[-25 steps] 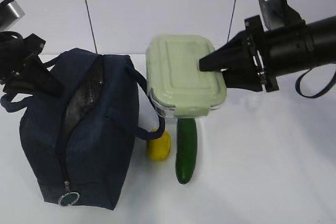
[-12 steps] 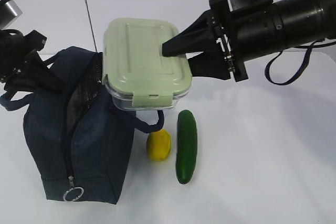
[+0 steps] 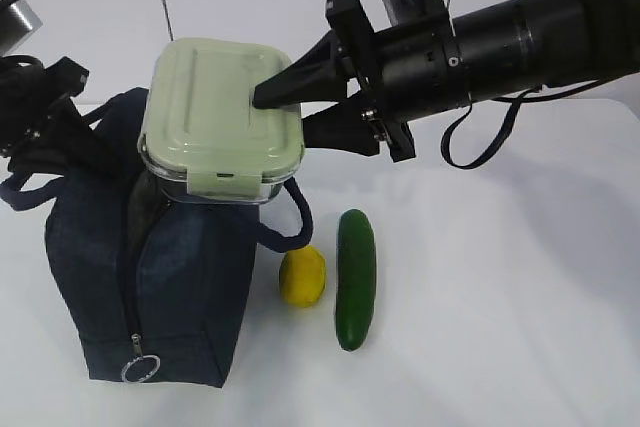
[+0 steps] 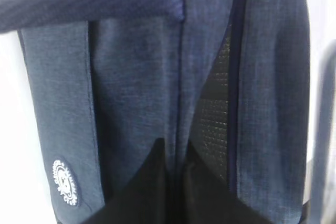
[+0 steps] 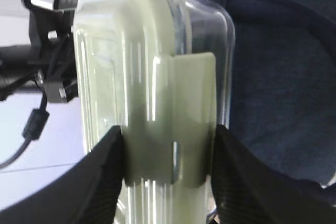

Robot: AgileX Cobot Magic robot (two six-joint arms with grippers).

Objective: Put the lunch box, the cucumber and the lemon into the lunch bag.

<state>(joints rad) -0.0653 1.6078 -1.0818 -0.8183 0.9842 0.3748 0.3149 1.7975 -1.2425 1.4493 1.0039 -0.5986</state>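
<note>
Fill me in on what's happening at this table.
The right gripper holds the lunch box by one end, in the air above the open top of the bag. The left gripper is shut on the bag's fabric beside the zipper opening. The lemon and cucumber lie on the table next to the bag, not packed yet.

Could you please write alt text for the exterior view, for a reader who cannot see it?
The right tool holds the lunch box over the lunch bag. The lemon and cucumber lie beside the bag.
</note>
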